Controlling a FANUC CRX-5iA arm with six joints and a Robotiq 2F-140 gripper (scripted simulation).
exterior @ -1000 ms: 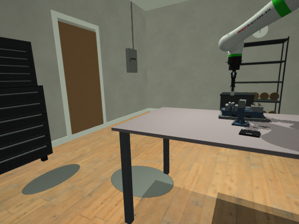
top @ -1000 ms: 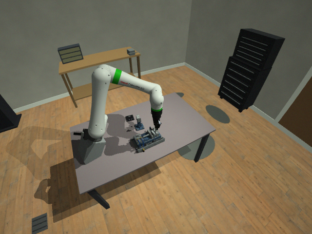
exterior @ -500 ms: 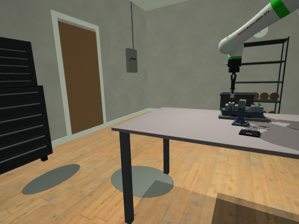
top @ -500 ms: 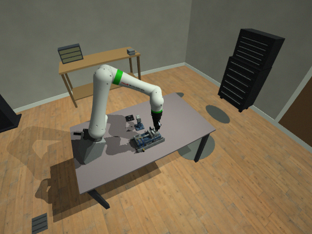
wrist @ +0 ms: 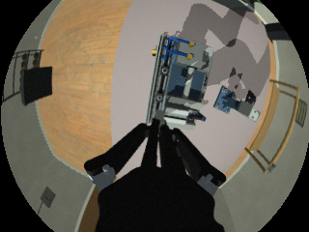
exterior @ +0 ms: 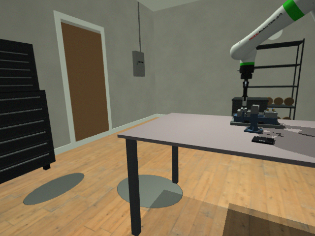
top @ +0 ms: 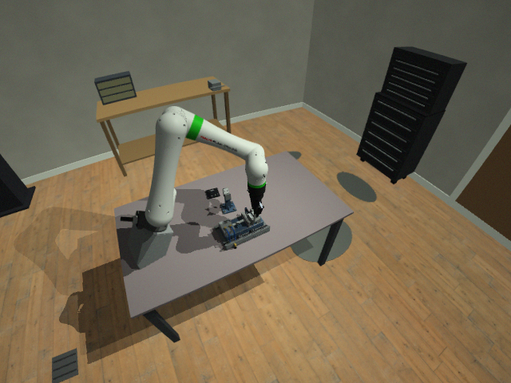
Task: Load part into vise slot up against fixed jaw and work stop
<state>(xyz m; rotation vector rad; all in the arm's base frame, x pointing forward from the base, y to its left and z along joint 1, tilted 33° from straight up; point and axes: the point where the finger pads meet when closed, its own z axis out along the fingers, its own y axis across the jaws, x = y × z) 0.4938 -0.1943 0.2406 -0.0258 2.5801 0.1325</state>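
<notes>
The part (top: 226,192) (exterior: 255,109), a grey block, is between my gripper's fingertips. It is held by my gripper. The dark infeed plate (top: 212,192) (exterior: 263,139) lies bare next to the V-block. The vise (top: 243,227) (exterior: 266,118) (wrist: 176,84) stands on the table with its jaws open. I cannot tell whether anything lies between the jaws. My gripper (top: 258,214) (exterior: 244,98) (wrist: 158,115) is shut on the part. It hangs above the far end of the vise. In the wrist view the V-block (wrist: 230,101) shows to the right of the vise.
The grey table (top: 297,193) (exterior: 190,127) carries the robot base (top: 144,242) at its left end. A black drawer cabinet (top: 406,111), a wooden bench (top: 164,99) and a shelf rack (exterior: 297,76) stand around the room, away from the table.
</notes>
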